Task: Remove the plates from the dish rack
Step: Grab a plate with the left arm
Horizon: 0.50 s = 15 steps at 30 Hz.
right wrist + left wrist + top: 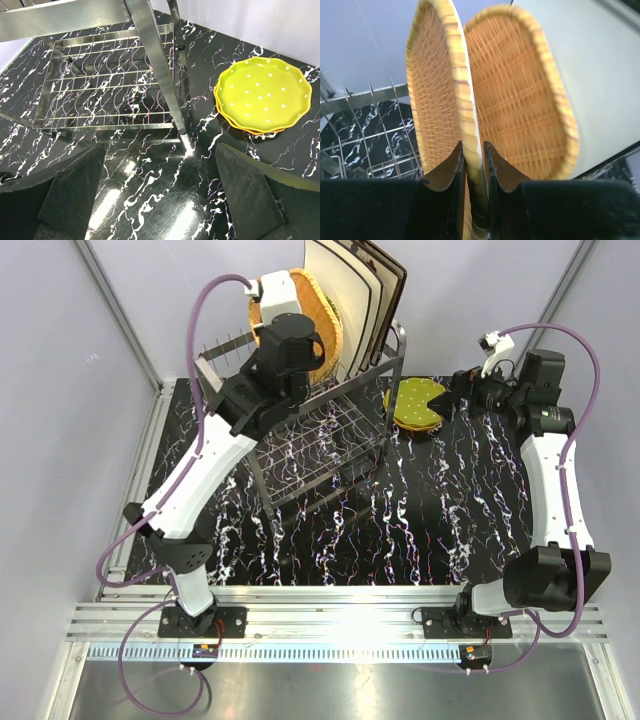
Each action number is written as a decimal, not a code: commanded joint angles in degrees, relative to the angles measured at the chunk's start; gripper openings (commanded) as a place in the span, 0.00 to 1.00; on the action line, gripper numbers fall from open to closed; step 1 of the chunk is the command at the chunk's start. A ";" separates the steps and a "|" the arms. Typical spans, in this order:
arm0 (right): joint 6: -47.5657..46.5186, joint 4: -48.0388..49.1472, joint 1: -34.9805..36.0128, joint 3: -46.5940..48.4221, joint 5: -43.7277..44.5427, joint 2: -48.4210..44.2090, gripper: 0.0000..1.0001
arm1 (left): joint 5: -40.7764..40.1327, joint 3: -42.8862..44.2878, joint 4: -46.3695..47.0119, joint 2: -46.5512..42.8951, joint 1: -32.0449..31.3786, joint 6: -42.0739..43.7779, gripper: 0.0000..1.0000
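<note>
left claw (472, 150) seemingly grips a wicker plate (435, 90); right claw (160, 190) gapes.

You are facing the dish rack (310, 450), sitting on the table's (450, 530) left half. In its far upper tier, two woven plates (520, 100) are standing on edge, with larger plates (350, 300) leaning just right of them. Right of the rack and apart from it, two stacked plates (262, 95) are lying on the table.

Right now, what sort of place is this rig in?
Likely a lab robot cell, not a kitchen: an aluminium rail along the near edge, plain wall panels on metal posts, and a dish rack staged on a marble-pattern table.
</note>
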 commanded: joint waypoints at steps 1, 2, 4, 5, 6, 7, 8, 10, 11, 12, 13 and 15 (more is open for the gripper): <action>0.68 2.00 0.44 1.29 -1.78 -2.33 1.00 | 3.64 1.58 15.22 -7.85 -1.37 -2.08 0.00; 0.68 2.00 0.44 1.29 -1.69 -2.33 1.00 | 3.73 1.40 15.75 -8.12 -1.37 -2.52 0.00; 0.77 1.91 0.35 1.20 -1.60 -2.41 1.00 | 3.81 1.23 17.59 -9.00 -1.46 -3.31 0.00; 0.85 1.91 0.44 1.20 -1.60 -2.41 1.00 | 3.90 1.22 18.04 -9.26 -1.46 -3.66 0.00; 0.77 2.00 0.44 1.11 -1.60 -2.41 1.00 | 3.90 1.14 19.00 -9.44 -1.55 -3.84 0.00; 0.94 2.00 0.44 1.02 -1.60 -2.50 1.00 | 3.90 0.96 19.36 -9.62 -1.55 -4.19 0.00; 0.94 2.00 0.44 1.02 -1.60 -2.42 1.00 | 3.90 0.70 19.62 -9.96 -1.55 -4.37 0.00; 1.03 2.09 0.44 1.02 -1.51 -2.59 1.00 | 3.90 0.35 20.50 -10.41 -1.55 -4.63 0.00; 0.94 2.17 0.44 1.02 -1.51 -2.59 1.00 | 3.99 -0.18 20.85 -10.76 -1.46 -4.63 0.00; 0.94 2.09 0.44 1.02 -1.51 -2.50 1.00 | 3.99 -0.44 21.03 -10.93 -1.55 -4.63 0.00; 0.94 2.09 0.44 1.02 -1.51 -2.50 1.00 | 3.99 -0.71 21.20 -11.20 -1.46 -4.72 0.00; 0.94 2.26 0.44 1.11 -1.51 -2.50 1.00 | 4.34 -1.50 21.64 -11.72 -1.46 -4.63 0.00</action>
